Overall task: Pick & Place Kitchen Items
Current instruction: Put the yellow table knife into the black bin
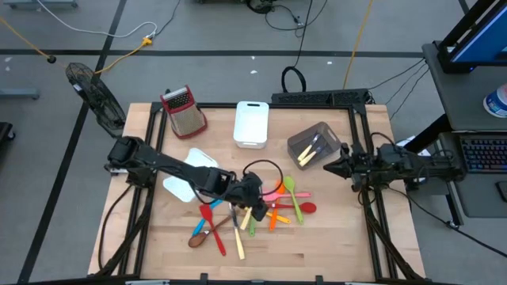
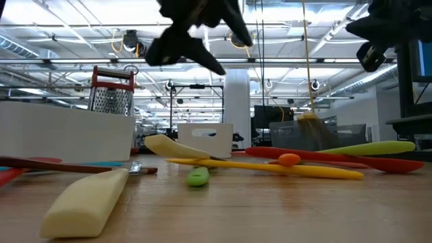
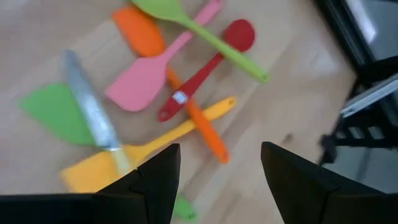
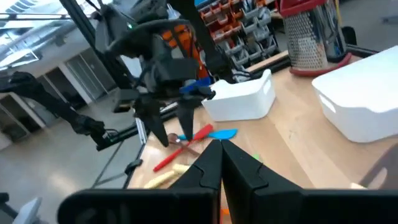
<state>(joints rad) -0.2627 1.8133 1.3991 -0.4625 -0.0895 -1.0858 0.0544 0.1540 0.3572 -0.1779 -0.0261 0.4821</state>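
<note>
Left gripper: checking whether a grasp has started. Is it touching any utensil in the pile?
Apart. In the low view the left gripper hangs open, well above the yellow spatula.

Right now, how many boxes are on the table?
3. One white bin stands right of the grater, a grey bin holding utensils sits right of that, and another white bin lies partly under the left arm.
</note>
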